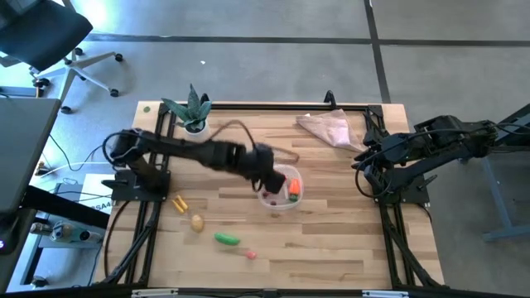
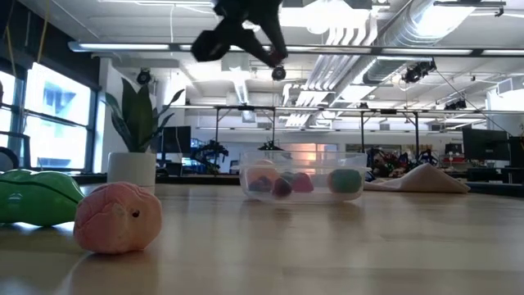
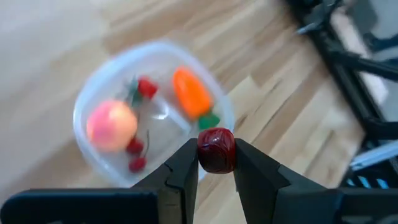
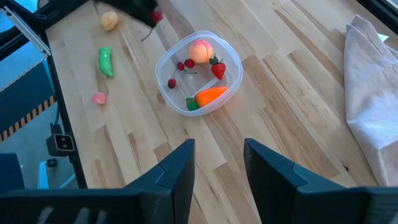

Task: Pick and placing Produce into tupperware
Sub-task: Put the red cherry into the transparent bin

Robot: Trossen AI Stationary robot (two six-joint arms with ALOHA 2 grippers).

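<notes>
So my left pincer (image 3: 216, 163) is clamped on a dark-red cherry (image 3: 216, 150), hanging above the tupperware (image 3: 87, 106), whose near rim lies right below it. Right pincer (image 4: 217, 163) waits open, well off to the side.

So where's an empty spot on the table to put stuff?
Bare wood lies between the tub and the right gripper, and along the near edge right of the pink piece. The left side is crowded by the left gripper, the potato and green pod.
</notes>
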